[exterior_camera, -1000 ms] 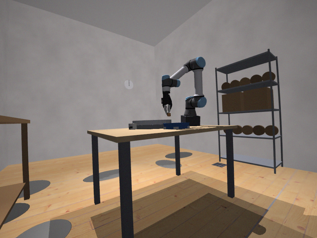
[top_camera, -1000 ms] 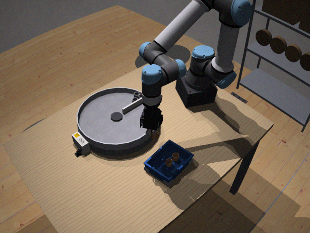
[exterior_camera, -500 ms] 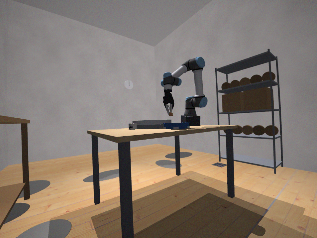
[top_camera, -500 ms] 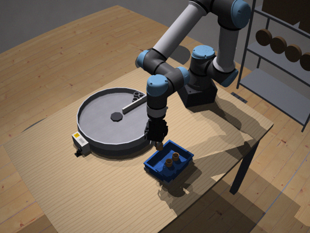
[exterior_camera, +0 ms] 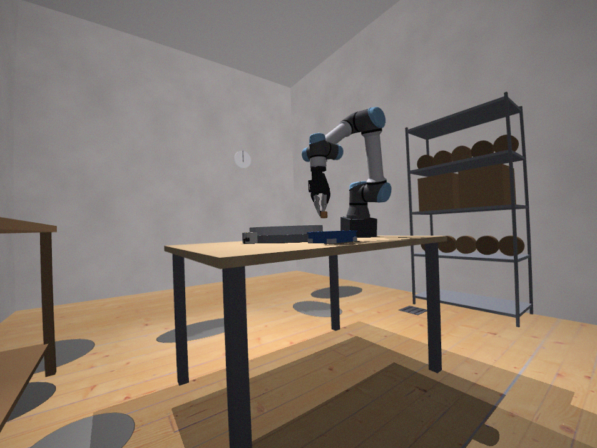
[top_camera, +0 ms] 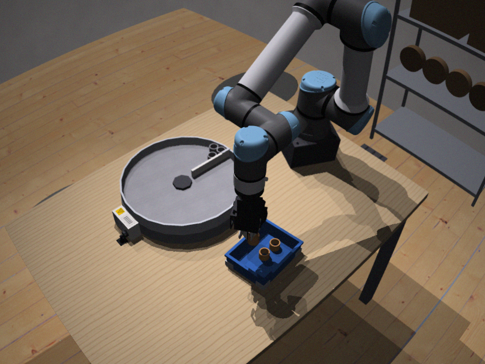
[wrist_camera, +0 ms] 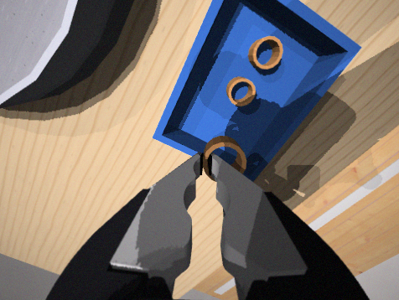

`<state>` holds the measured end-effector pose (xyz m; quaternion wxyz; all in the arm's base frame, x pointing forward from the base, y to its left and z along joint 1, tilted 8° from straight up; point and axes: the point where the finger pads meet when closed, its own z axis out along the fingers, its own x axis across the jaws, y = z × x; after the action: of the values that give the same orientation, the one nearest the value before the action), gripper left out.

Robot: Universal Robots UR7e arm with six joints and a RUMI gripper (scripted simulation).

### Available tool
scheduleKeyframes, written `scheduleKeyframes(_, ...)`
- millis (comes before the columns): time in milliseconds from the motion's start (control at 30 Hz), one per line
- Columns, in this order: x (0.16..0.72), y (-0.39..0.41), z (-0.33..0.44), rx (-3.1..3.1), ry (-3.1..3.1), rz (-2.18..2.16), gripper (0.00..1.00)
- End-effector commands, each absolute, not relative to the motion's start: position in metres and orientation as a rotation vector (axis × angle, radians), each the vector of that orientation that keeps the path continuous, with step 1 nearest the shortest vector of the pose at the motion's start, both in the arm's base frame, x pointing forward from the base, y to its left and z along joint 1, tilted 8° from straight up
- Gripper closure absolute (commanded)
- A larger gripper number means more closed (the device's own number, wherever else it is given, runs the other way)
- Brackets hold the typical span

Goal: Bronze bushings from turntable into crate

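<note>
Top: see gripper (top_camera: 247, 235) (exterior_camera: 321, 213) (wrist_camera: 205, 154) nearly closed, pinching held bronze bushing (top_camera: 253, 240) (exterior_camera: 323, 214) (wrist_camera: 242, 158) above blue crate (top_camera: 244, 270) (exterior_camera: 332, 236) (wrist_camera: 181, 81), with two bronze bushings (top_camera: 264, 257) (wrist_camera: 253, 59) inside below the gripper, and steel bushings (top_camera: 210, 149) farther off on turntable (top_camera: 184, 234) (exterior_camera: 284, 238) (wrist_camera: 92, 42). Exterior: note held bushing at fingertips, crate below, apart. Wrist: note held bushing pinched by its wall, crate bushings beyond fingertips, turntable off upper left.

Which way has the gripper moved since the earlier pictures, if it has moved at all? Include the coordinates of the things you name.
Yes. In the top view, the gripper (top_camera: 247, 234) (exterior_camera: 321, 212) (wrist_camera: 205, 154) went away from the turntable (top_camera: 156, 219) and is now over the crate (top_camera: 237, 266) (exterior_camera: 332, 236) (wrist_camera: 178, 90).
</note>
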<state>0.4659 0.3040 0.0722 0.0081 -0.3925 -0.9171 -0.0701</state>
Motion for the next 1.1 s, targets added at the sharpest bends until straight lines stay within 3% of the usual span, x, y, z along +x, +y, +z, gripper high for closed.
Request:
scheduleKeyframes(0, 0.4682, 0.3104, 0.0737, -1.227, -2.867, -0.22, 1.0)
scheduleKeyframes(1067, 0.4698, 0.316, 0.0746, -1.227, -2.867, -0.22, 1.0)
